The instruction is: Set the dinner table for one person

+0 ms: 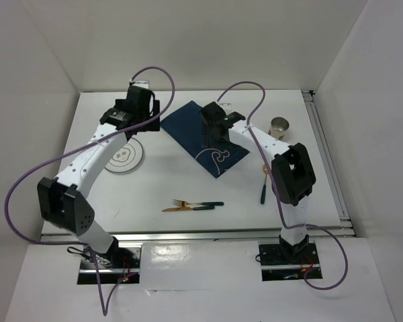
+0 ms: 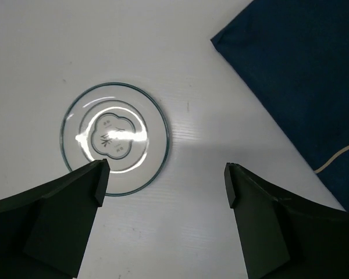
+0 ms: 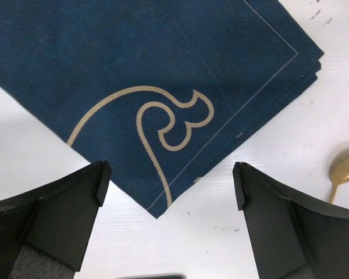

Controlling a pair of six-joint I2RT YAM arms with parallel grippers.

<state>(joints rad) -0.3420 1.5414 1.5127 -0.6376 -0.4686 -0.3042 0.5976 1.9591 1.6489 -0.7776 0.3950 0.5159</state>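
Observation:
The white dinner table (image 1: 168,181) bears a navy-blue placemat (image 1: 200,127), lying diagonally at the middle back. A clear glass plate (image 1: 124,158) lies left of it. My left gripper (image 1: 148,121) hovers open and empty between plate and placemat; its wrist view shows the plate (image 2: 113,136), the placemat's corner (image 2: 302,70) and my left gripper (image 2: 167,183) over bare table. My right gripper (image 1: 213,142) is open and empty above the placemat's near corner (image 3: 163,70); in its wrist view my right gripper (image 3: 171,186) stands wide, and a gold spoon bowl (image 3: 344,167) shows at right.
A gold fork and knife with dark handles (image 1: 195,204) lie at the front middle. The gold spoon (image 1: 262,182) lies by the right arm. A metal cup (image 1: 280,127) stands at the back right. Silver rails (image 1: 326,161) edge the table; white walls enclose it.

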